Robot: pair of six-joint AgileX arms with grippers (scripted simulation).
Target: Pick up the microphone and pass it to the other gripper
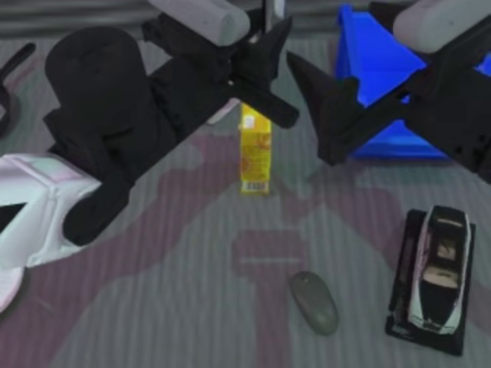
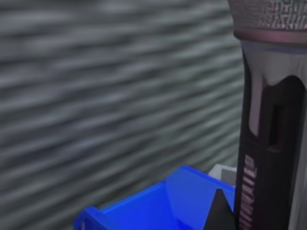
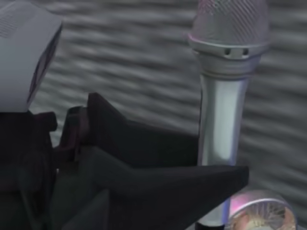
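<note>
The left gripper (image 1: 270, 73) has its jaws clamped on the microphone (image 3: 225, 96), held upright above the surface (image 1: 153, 307) near the yellow carton (image 1: 255, 149). The right gripper (image 1: 326, 100), jaws apart, hangs just beside it, before the blue bin (image 1: 383, 61).

Table (image 1: 153, 307) surface is grey-green ribbed with dull maroon shadows of the arms, unevenly lit. A darker grey strip (image 1: 92, 15) runs along the far edge. Wrist views show the same ribbed grey surface (image 2: 96, 96) behind.
</note>
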